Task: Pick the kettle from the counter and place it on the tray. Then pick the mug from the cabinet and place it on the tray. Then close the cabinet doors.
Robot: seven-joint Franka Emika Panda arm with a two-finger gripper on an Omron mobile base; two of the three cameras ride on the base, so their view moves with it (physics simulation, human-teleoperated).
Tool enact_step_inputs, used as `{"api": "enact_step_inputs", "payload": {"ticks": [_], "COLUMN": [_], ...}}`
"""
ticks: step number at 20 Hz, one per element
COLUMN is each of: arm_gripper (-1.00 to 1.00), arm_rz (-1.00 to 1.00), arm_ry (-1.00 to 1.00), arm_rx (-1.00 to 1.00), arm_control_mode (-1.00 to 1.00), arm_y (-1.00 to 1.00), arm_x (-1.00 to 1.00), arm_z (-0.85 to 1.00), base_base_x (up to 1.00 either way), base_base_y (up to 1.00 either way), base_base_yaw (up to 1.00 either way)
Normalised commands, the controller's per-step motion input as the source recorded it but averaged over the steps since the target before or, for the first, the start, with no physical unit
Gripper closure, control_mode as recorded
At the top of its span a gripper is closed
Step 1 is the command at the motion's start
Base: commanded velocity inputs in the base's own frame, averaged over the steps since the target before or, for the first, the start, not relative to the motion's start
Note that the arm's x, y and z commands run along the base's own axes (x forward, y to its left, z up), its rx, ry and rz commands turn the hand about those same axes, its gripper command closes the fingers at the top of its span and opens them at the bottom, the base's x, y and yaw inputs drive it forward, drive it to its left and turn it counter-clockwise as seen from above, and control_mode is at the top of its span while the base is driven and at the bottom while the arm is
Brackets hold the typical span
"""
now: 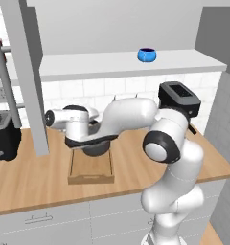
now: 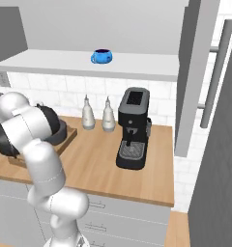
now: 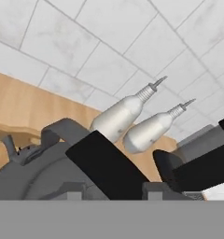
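Note:
The dark grey kettle sits low over the far end of the wooden tray on the counter. My gripper comes down on it from above. In the hand view the kettle lies right under the hand, and its arched handle runs in beneath the black fingers. The gripper is open around that handle, jaws wide apart. The blue mug stands on the shelf of the open cabinet. From the right I see the mug too.
An open cabinet door hangs down at the left, and another door at the right. Two pale bottles stand by the tiled wall behind the tray. A black coffee machine is to their right, a dark toaster far left.

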Motion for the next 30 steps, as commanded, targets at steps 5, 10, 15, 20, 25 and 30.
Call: {"api": "enact_step_inputs", "payload": {"ticks": [5, 10, 15, 20, 25, 30], "arm_gripper": [-1.00, -1.00, -1.00, -1.00, -1.00, -1.00], "arm_rz": [-0.13, -0.17, -0.17, -0.27, -0.29, -0.25], "arm_ry": [-0.02, -0.07, -0.08, -0.04, 0.02, 0.01], "arm_rx": [0.00, 0.00, 0.00, 0.01, 0.03, 0.01], "arm_control_mode": [-1.00, -1.00, -1.00, -1.00, -1.00, -1.00], "arm_y": [0.08, 0.30, 0.33, 0.02, -0.58, -0.86], "arm_x": [-0.24, 0.00, 0.00, -0.15, -0.30, -0.34], "arm_z": [-0.16, 0.00, 0.00, 0.12, 0.17, 0.00], "base_base_x": [0.00, 0.00, 0.00, 0.00, 0.00, 0.00], "base_base_y": [0.00, 0.00, 0.00, 0.00, 0.00, 0.00], "base_base_yaw": [0.00, 0.00, 0.00, 0.00, 0.00, 0.00]}}
